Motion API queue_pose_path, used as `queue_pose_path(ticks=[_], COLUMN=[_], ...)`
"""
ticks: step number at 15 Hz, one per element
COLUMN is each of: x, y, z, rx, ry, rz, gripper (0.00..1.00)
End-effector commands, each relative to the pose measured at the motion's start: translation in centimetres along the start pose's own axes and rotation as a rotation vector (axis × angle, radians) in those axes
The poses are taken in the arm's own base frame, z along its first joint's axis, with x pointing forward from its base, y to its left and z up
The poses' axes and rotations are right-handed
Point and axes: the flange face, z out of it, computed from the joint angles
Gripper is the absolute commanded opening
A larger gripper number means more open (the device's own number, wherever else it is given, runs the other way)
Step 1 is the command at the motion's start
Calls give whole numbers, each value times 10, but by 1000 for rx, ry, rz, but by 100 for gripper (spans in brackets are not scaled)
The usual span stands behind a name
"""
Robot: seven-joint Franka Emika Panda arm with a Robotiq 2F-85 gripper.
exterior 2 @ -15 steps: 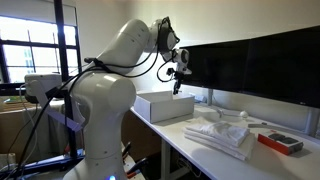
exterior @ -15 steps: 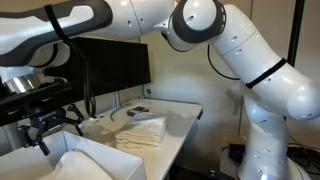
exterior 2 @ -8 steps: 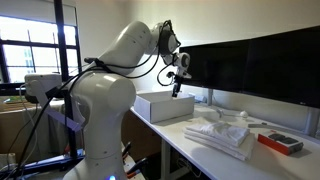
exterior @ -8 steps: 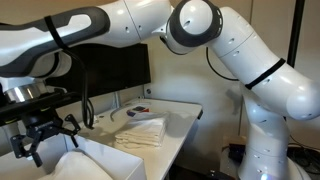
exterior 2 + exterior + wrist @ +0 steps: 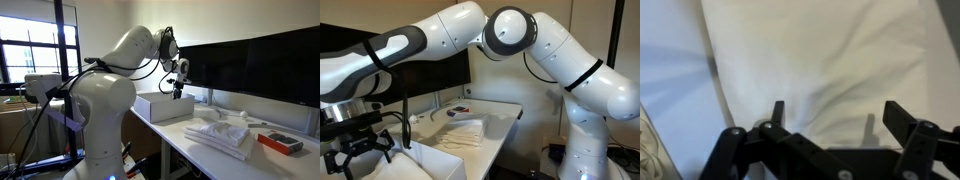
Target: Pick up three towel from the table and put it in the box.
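the gripper (image 5: pixel 358 150) hangs over the box (image 5: pixel 160 106) with its jaws spread wide and nothing between them. in the wrist view a towel (image 5: pixel 820 50) lies rumpled just below it, apparently inside the box. the stack of towels (image 5: pixel 460 133) sits on the table (image 5: pixel 506 110), well apart from the gripper. they look light, soft and floppy. a pinch on a raised crease or folded edge should hold better than the flat middle, where layers may slip apart.

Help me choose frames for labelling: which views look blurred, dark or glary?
Wrist view: soft focus, towel nearly washed out, claw a dark silhouette. In an exterior view the claw looks dim and smeared; in an exterior view a bright window glares at left.
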Motion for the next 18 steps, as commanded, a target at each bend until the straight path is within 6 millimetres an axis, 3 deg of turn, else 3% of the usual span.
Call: queue_pose_path(ticks=[1,9,13,15,18], x=[-8,1,-5,-7,-15], y=[-11,4,3,-1,-7], z=[22,60,75,70,38], rx=[-45,-162,-166,-160,-155], ry=[48,46,41,51,108], rz=[-58,-59,-63,-71,-85], gripper=[100,100,100,100,100])
